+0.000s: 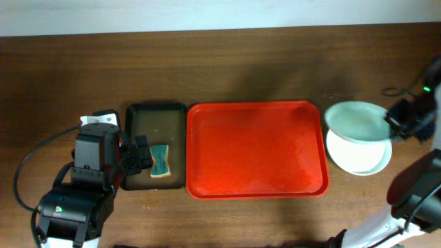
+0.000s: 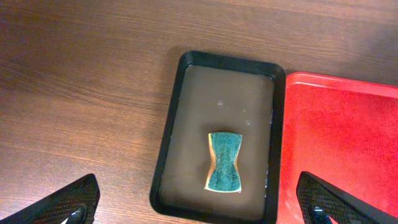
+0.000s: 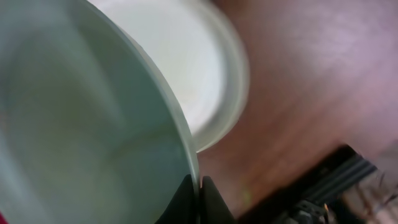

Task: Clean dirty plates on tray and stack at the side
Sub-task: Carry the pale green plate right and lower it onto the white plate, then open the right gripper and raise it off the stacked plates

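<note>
The red tray (image 1: 256, 149) lies mid-table with nothing on it. To its right, my right gripper (image 1: 394, 125) is shut on the rim of the pale green plate (image 1: 355, 122), holding it just over the white plate (image 1: 358, 156) on the table. In the right wrist view the fingers (image 3: 199, 198) pinch the green plate's (image 3: 81, 124) edge, with the white plate (image 3: 186, 68) below. A pale blue plate is not visible. My left gripper (image 2: 199, 208) is open and empty above the black tray (image 2: 217, 134), which holds a green sponge (image 2: 224, 161).
The black tray (image 1: 155, 146) with the sponge (image 1: 160, 160) sits against the red tray's left side. The red tray's edge shows in the left wrist view (image 2: 339, 146). My right gripper's cable (image 1: 400, 90) loops in the air at the far right. Bare wood lies behind the trays.
</note>
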`<state>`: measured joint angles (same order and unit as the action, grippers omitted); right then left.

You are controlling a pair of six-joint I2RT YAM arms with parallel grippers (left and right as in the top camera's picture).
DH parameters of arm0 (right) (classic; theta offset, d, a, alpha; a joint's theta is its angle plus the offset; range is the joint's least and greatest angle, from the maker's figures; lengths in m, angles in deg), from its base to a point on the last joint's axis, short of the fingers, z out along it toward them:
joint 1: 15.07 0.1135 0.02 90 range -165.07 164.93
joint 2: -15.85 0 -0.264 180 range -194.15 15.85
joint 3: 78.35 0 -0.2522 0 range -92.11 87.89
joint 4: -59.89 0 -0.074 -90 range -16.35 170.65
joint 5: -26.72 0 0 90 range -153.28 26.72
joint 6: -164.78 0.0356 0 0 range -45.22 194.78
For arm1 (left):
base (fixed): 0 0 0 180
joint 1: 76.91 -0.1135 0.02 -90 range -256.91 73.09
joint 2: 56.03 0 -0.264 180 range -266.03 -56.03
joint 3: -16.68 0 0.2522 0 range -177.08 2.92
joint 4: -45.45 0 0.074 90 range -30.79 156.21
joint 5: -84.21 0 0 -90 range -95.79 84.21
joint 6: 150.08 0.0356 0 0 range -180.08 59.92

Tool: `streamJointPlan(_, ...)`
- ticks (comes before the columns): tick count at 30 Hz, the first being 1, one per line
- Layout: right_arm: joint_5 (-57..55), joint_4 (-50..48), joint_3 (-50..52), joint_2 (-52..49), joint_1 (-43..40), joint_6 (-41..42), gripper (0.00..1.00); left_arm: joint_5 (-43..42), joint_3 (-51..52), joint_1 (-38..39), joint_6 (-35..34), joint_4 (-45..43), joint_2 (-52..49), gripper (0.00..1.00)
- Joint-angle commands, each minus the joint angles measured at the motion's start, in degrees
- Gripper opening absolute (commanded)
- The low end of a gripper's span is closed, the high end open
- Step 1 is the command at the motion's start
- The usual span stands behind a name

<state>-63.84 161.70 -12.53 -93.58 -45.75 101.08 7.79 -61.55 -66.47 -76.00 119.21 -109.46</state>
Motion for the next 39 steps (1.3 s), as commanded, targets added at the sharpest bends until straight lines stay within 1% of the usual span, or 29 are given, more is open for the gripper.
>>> streamJointPlan(1, -0.5, -0.6, 4.4, 2.0, -4.9, 0.9, 0.04, 0.4, -0.5, 0.1, -0.6, -0.1, -0.1, 0.99)
streamJointPlan(4, -0.6, -5.9, 12.0, 2.0, -6.1, 1.6, 0.04, 0.4, -0.5, 0.1, -0.6, -0.1, -0.1, 0.99)
streamJointPlan(7, -1.2, -11.1, 16.2, 2.0, -6.1, 1.6, 0.05, 0.4, -0.5, 0.1, -0.6, -0.1, -0.1, 0.99)
streamJointPlan(8, -1.2, -11.6, 16.4, 2.0, -6.1, 0.9, 0.2, 0.4, -0.5, 0.1, -0.6, -0.1, -0.1, 0.99)
streamJointPlan(9, -1.2, -11.9, 16.4, 2.0, -6.1, -1.6, 0.43, 0.4, -0.5, 0.1, -0.6, -0.1, -0.1, 0.99)
streamJointPlan(10, -1.0, -11.8, 16.3, 2.0, -6.0, -5.7, 0.57, 0.4, -0.5, 0.1, -0.6, -0.1, -0.1, 0.99)
streamJointPlan(11, 1.3, -11.8, 16.3, 2.0, -6.0, -7.9, 0.58, 0.4, -0.5, 0.1, -0.6, -0.1, -0.1, 0.99)
streamJointPlan(12, 5.7, -12.0, 16.2, 2.0, -5.9, -11.8, 0.59, 0.4, -0.5, 0.1, -0.6, -0.1, -0.1, 0.99)
streamJointPlan(13, 9.2, -12.3, 16.2, 2.0, -5.6, -16.4, 0.62, 0.4, -0.5, 0.1, -0.6, -0.1, -0.1, 0.99)
streamJointPlan(14, 11.4, -12.5, 16.2, 2.0, -5.3, -18.3, 0.67, 0.4, -0.5, 0.1, -0.6, -0.1, -0.1, 0.99)
streamJointPlan(15, 12.3, -12.9, 16.2, 2.0, -4.8, -18.4, 0.81, 0.4, -0.5, 0.1, -0.6, -0.1, -0.1, 0.99)
streamJointPlan(16, 13.5, -13.5, 16.2, 2.0, -4.4, -18.2, 0.99, 0.4, -0.5, 0.1, -0.6, -0.1, -0.1, 0.99)
streamJointPlan(18, 19.4, -13.2, 16.2, 2.0, -3.4, -9.6, 0.99, 0.4, -0.5, 0.1, -0.6, -0.1, -0.1, 0.99)
streamJointPlan(19, 19.8, -13.6, 16.2, 2.0, -3.0, -8.1, 0.98, 0.4, -0.5, 0.1, -0.6, -0.1, -0.1, 0.99)
streamJointPlan(26, 19.8, -16.6, 16.2, 2.0, -2.7, -8.2, 0.99, 0.4, -0.5, 0.1, -0.6, -0.1, -0.1, 0.99)
streamJointPlan(39, 19.8, -16.6, 16.2, 1.7, -2.7, -8.2, 0.98, 0.4, -0.5, 0.1, -0.6, -0.1, -0.1, 0.99)
